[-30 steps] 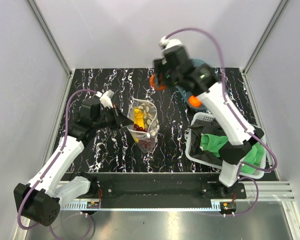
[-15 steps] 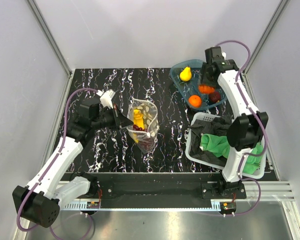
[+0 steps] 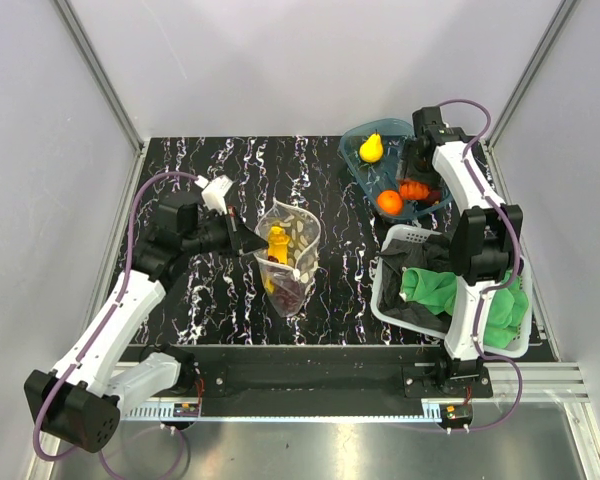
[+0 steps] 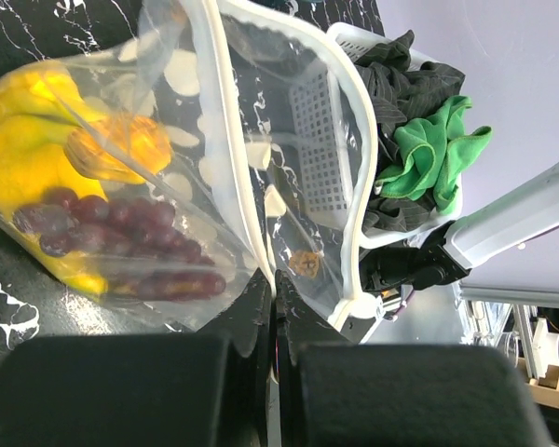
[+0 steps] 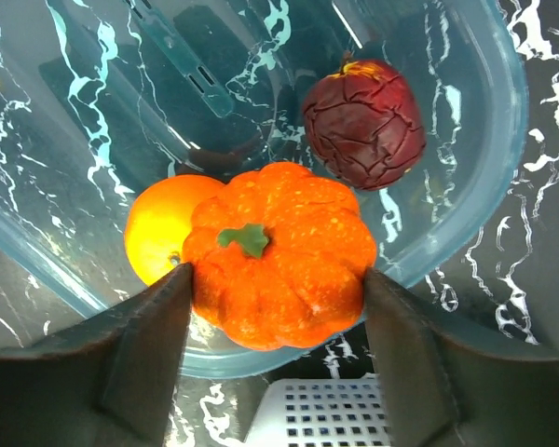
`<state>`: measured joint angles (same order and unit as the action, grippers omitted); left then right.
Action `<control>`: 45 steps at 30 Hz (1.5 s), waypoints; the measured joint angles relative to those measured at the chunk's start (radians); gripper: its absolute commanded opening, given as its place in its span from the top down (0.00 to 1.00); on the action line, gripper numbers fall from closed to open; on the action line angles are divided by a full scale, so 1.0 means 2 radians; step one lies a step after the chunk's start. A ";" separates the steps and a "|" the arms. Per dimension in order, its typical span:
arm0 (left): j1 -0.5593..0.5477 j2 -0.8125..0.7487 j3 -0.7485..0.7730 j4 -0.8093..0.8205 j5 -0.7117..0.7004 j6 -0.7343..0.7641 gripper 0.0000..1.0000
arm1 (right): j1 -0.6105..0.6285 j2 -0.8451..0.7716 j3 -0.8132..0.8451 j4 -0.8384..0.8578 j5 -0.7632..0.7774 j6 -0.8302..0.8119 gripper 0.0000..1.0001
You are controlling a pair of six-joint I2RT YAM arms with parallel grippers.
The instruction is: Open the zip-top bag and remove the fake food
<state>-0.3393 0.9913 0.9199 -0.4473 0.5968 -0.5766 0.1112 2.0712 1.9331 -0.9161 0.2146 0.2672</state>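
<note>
The clear dotted zip-top bag [image 3: 292, 235] stands open at the table's middle. It holds a yellow banana bunch [image 4: 19, 158], dark grapes [image 4: 121, 219] and an orange piece [image 4: 121, 149]. My left gripper [image 3: 248, 243] is shut on the bag's white zip edge [image 4: 261, 233], its jaws pressed together [image 4: 278, 275]. My right gripper [image 3: 417, 185] is down in the blue tub [image 3: 352, 160], its fingers on both sides of an orange toy pumpkin [image 5: 279, 251]. An orange round fruit [image 5: 154, 223] and a dark red fruit [image 5: 363, 121] lie beside the pumpkin.
A yellow pear [image 3: 371, 148] lies at the tub's far end. A white basket [image 3: 395, 300] with dark cloth and a green cloth [image 3: 430, 285] stands at the near right, just in front of the tub. Grey walls close in the table.
My right arm carried the pumpkin from high over the back middle to the right and lowered it into the blue tub. The left gripper kept its hold; the bag's mouth gapes a little wider.
</note>
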 measured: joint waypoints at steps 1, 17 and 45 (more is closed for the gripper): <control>0.000 0.002 0.002 0.000 0.000 0.000 1.00 | 0.000 0.001 0.000 0.001 -0.001 0.000 0.11; 0.000 0.014 0.004 0.000 -0.002 -0.034 1.00 | 0.046 -0.141 -0.080 -0.006 -0.059 -0.002 0.21; -0.003 0.016 0.008 0.000 -0.008 -0.048 1.00 | 0.356 -0.032 0.093 -0.105 -0.221 0.058 0.66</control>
<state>-0.3450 1.0237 0.9363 -0.4473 0.5804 -0.6731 0.8234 2.0064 2.1181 -1.1255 -0.2268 0.3828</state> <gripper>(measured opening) 0.012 0.344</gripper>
